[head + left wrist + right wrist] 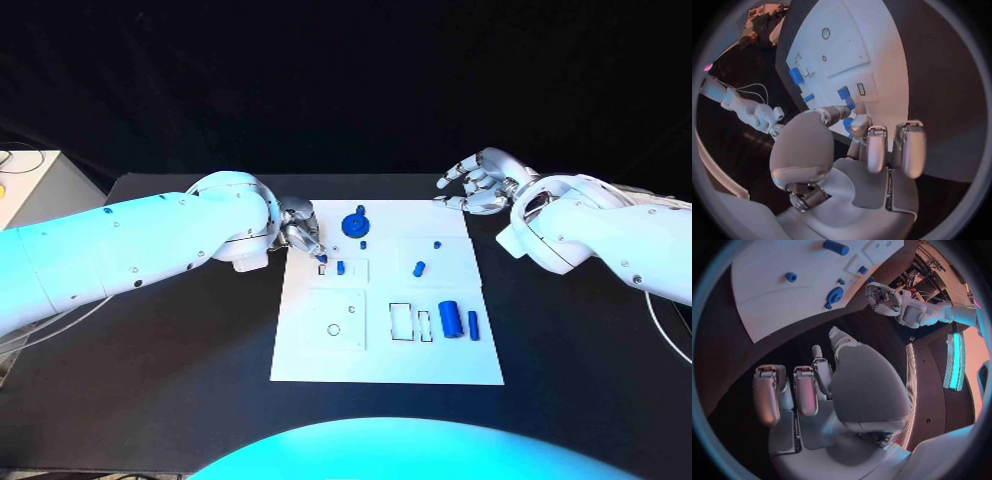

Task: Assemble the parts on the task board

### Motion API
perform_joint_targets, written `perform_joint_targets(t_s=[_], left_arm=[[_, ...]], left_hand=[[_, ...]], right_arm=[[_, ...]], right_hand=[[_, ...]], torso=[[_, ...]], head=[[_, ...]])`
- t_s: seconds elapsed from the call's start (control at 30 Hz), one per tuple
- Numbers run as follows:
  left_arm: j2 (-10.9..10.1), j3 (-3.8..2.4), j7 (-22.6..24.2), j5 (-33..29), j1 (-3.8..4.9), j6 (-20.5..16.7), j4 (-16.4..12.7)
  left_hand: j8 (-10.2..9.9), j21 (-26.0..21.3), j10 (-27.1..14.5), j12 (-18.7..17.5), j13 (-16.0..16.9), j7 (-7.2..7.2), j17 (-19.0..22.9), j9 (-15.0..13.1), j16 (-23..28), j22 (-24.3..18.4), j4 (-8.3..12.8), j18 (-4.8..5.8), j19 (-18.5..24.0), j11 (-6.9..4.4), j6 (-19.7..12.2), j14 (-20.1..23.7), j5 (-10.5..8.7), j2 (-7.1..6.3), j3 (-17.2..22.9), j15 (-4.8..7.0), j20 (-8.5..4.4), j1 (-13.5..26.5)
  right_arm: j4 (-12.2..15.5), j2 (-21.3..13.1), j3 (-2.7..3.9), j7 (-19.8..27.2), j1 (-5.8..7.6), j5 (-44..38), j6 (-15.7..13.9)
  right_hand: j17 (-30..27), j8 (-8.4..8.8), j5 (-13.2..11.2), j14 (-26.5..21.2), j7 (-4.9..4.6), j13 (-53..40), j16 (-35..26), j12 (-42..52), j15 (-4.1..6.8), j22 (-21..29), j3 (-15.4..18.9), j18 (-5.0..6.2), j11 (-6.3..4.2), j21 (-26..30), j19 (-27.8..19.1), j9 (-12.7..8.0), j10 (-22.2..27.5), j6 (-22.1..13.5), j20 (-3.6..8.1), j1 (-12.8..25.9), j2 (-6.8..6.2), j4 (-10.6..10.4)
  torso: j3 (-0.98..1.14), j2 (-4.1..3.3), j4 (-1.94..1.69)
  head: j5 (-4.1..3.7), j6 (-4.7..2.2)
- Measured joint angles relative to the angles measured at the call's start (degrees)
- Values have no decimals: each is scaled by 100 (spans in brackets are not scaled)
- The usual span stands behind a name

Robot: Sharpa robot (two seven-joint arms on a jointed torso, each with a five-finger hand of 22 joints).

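Head view: the white rectangular task board (387, 345) lies in the middle of the black table (173, 340). The left hand (299, 232) is at the board's left edge, near its far end, fingers bunched over a small blue part (322, 270) next to a printed outline. Whether that part is actually pinched cannot be told; the left wrist view shows the fingertips (859, 125) close around a blue piece (847, 125) without a clear grip.

The right hand (480, 183) hovers over the table just beyond the board's far right corner, fingers curled loosely and apart, holding nothing; the right wrist view confirms an empty palm.

Parts on the board:
- a round blue gear-like part (359, 219) near the far edge, centre;
- a small blue peg (340, 266) beside the left hand;
- a short blue peg (420, 268) right of centre;
- a large blue cylinder (449, 319) and a slim blue bar (472, 324) side by side near the right edge.
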State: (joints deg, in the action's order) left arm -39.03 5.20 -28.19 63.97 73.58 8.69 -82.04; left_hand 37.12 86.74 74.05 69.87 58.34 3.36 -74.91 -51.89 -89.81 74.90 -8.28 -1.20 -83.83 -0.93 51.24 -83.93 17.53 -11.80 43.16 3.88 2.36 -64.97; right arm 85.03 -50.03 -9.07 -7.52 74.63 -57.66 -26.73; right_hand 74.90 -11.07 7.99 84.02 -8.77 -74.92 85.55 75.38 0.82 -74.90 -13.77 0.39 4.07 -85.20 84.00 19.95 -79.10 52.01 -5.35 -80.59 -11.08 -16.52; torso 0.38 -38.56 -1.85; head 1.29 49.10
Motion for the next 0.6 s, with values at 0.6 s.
perform_joint_targets(t_s=[0.6], left_arm=[[21, 102, -60, 964, -51, -39, -246]], left_hand=[[-7, 21, 61, 20, 41, -8, 0, -211, 0, 0, 0, -1, 0, -18, 68, 0, 70, -59, 0, 0, 1, 44]], right_arm=[[10, -17, 0, 3, -5, 4, -1]], right_hand=[[4, 0, 0, 0, 0, 1, 0, 0, 0, -4, 0, 0, 0, 0, 0, 0, 0, 0, 0, 0, 0, 0]], torso=[[-10, 1, -8]], head=[[-14, 49]])
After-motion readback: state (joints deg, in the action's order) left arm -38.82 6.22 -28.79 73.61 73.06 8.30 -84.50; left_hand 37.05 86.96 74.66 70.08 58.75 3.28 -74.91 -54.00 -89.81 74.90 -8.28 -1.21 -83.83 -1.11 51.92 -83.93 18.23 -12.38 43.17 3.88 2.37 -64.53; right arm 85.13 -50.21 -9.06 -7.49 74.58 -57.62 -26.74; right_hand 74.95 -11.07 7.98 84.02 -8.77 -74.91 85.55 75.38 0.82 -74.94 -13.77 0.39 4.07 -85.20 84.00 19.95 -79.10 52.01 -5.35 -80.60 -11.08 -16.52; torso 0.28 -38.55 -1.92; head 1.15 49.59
